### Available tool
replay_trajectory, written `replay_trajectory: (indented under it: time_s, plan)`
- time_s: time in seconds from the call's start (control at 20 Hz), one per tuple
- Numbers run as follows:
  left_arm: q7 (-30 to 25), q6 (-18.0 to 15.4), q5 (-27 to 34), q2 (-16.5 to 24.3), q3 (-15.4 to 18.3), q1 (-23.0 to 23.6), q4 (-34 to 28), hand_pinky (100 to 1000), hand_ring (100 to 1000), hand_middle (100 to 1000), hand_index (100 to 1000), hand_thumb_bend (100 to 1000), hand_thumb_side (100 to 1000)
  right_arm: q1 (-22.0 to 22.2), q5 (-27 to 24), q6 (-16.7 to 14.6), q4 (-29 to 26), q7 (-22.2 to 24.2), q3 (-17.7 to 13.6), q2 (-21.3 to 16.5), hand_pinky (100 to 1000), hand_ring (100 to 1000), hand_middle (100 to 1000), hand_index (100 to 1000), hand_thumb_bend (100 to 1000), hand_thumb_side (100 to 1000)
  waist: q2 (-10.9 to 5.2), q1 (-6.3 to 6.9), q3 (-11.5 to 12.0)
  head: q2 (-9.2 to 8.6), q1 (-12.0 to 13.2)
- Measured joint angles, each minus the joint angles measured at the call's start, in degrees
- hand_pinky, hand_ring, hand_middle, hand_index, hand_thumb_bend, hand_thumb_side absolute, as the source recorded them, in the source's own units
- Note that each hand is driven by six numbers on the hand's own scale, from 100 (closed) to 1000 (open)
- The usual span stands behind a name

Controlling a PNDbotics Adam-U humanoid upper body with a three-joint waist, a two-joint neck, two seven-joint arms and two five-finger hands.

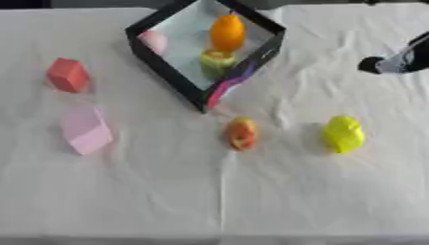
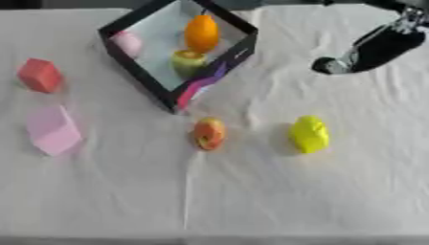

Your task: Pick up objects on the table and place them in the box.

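A black-walled box (image 1: 167,72) stands at the back middle, turned like a diamond. Inside it lie an orange fruit (image 1: 227,32), a green fruit (image 1: 217,61) and a pink thing (image 1: 154,41). On the cloth lie a red block (image 1: 68,74) at the left, a pink block (image 1: 85,129) below it, a red-orange fruit (image 1: 242,133) in front of the box, and a yellow fruit (image 1: 344,133) to its right. My right hand (image 2: 360,55) hangs at the upper right, above and behind the yellow fruit, holding nothing I can make out.
A wrinkled white cloth (image 1: 218,191) covers the whole table. Its front quarter holds no objects. The table's near edge runs along the bottom of the views.
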Motion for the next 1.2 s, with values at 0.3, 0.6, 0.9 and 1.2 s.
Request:
replay_trajectory:
  time_s: [0.3,0.6,0.9,1.2]
  plan:
    - [0.54,0.25,-0.01,-0.07,0.43,1.3,-0.74,773,866,807,881,327,669,9.53,1.19,-1.42,-0.11,-2.13,-1.12,-0.35,804,791,764,841,539,160,-0.66,0.0,-0.33,-0.01,0.07]
    - [0.62,0.32,0.01,-0.09,0.56,1.75,-0.89,772,866,807,881,327,667,12.91,5.51,0.71,-0.11,-2.67,-0.52,0.97,780,756,746,826,534,149,-1.02,0.0,-0.36,-0.01,-0.47]
    - [0.99,0.0,-0.01,-0.78,0.92,2.96,-2.83,771,866,807,880,332,664,13.72,7.04,2.55,-0.11,-2.27,0.68,4.83,774,749,746,833,538,151,-1.02,0.02,-0.26,0.01,-1.57]
    - [1.53,-0.14,-0.21,-2.0,1.28,4.4,-4.36,769,866,807,879,333,668,14.84,7.6,3.63,-0.11,-1.0,1.71,6.82,771,749,748,844,541,158,-1.05,0.02,0.04,0.04,-1.58]
